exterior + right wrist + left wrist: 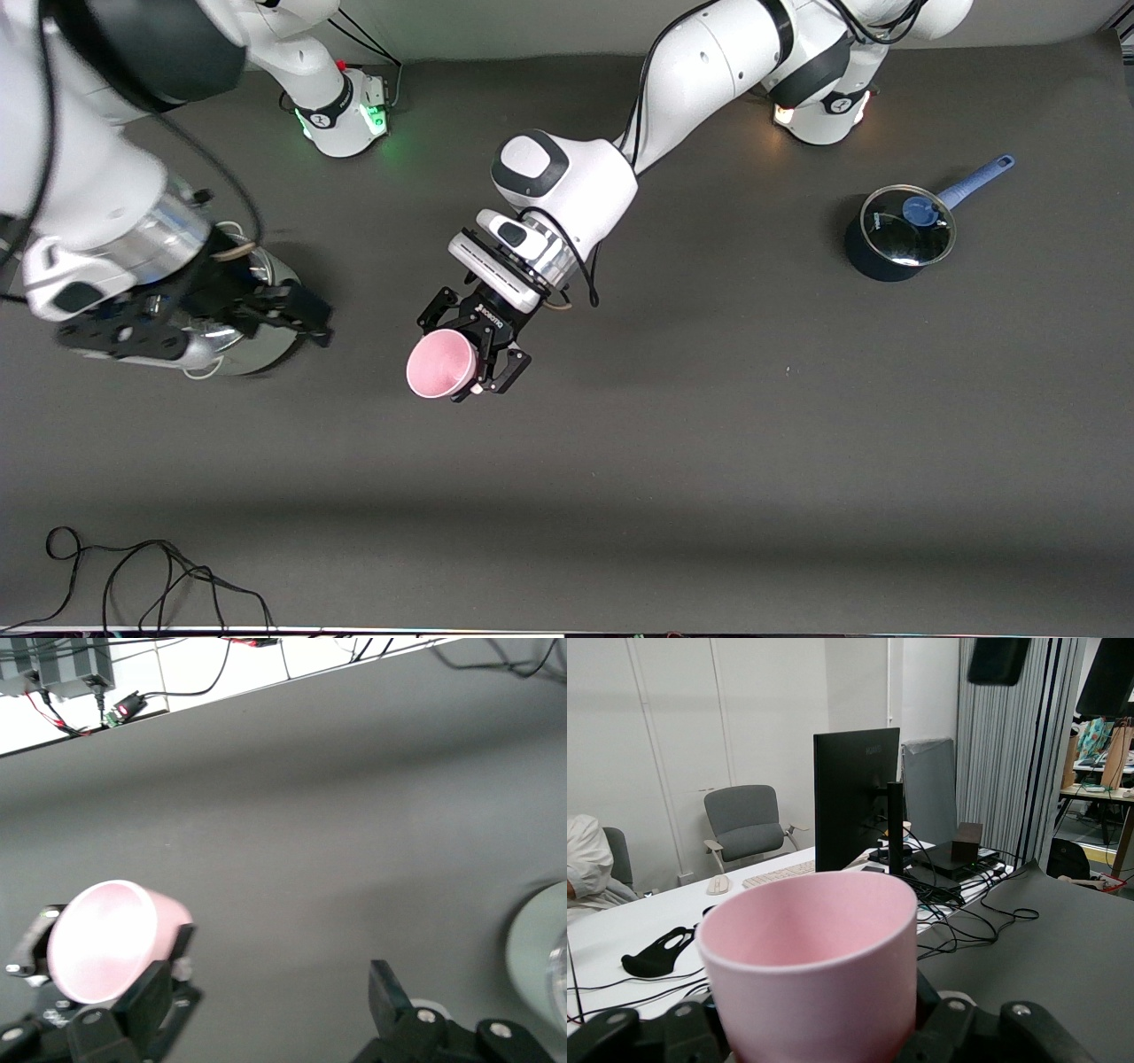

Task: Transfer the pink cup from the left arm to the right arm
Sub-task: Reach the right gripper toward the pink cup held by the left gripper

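Mid-handover: the left pincer (471,354) grips the cup (440,363), tilted, above the worktop's (709,425) middle. The right pincer (301,323), seemingly spread and empty, is moving nearby; it must close in around the cup.

The silver pot (257,354) on the counter (709,425) is mostly hidden under the right gripper (221,323), just a sliver of rim and side peeking out. In the left wrist view the pink cup (811,970) is cut off at the bottom edge, base out of sight.
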Controlling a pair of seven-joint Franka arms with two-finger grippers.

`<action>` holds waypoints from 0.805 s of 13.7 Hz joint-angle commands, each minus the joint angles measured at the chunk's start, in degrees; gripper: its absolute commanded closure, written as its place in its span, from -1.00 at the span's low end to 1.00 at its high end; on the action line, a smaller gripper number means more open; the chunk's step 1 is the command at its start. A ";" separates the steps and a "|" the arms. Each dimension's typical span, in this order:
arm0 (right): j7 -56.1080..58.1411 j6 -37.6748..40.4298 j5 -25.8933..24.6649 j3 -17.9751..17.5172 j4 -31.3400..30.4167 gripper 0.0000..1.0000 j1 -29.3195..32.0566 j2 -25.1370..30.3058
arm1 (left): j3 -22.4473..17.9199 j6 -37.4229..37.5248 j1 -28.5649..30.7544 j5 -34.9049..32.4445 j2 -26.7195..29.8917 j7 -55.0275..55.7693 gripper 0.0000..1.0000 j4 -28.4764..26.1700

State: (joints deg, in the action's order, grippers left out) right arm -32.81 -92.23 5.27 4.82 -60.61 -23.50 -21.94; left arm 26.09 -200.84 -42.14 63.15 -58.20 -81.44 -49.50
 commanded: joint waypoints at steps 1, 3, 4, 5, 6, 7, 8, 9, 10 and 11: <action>-4.54 -0.50 0.36 0.10 2.51 -0.97 -1.63 -2.67 | -1.22 -0.08 -0.84 0.22 0.99 1.46 1.00 -0.34; -4.55 -0.50 -0.08 0.28 2.51 -0.97 -3.39 -3.28 | -1.22 -0.08 -0.84 0.22 0.99 1.46 1.00 -0.34; -4.55 -0.50 0.01 0.28 2.51 -0.97 -3.39 -3.81 | -1.22 -0.08 -0.84 0.22 0.99 1.46 1.00 -0.34; -4.63 -0.50 0.01 0.28 2.60 -0.97 -3.57 -4.51 | -1.22 -0.08 -0.84 0.22 0.99 1.46 1.00 -0.34; -6.20 -0.58 0.01 0.28 2.60 -0.96 -3.74 -5.12 | -1.22 -0.08 -0.93 0.22 1.08 1.46 1.00 -0.34; -9.52 -1.54 0.09 0.19 3.12 -0.96 -3.83 -5.91 | -1.22 -0.08 -0.93 0.22 1.08 1.46 1.00 -0.34; -11.47 -2.34 0.10 0.19 3.74 -0.96 -3.92 -7.05 | -1.22 -0.08 -0.93 0.22 0.99 1.46 1.00 -0.34; -11.84 -2.43 0.01 0.19 4.09 -0.96 -3.92 -7.85 | -1.22 -0.08 -0.93 0.22 1.08 1.46 1.00 -0.34; -11.84 -2.52 0.09 0.19 4.27 -0.96 -3.92 -8.11 | -1.22 -0.08 -0.93 0.22 0.99 1.46 1.00 -0.34; -11.84 -2.52 0.10 0.19 4.36 -0.96 -3.92 -8.38 | -1.22 -0.08 -0.93 0.22 0.99 1.46 1.00 -0.34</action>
State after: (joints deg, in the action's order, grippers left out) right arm -42.71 -94.90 5.26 4.71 -59.53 -26.94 -28.26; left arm 26.03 -200.83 -42.34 63.15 -58.19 -81.25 -49.50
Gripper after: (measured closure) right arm 0.018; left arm 0.335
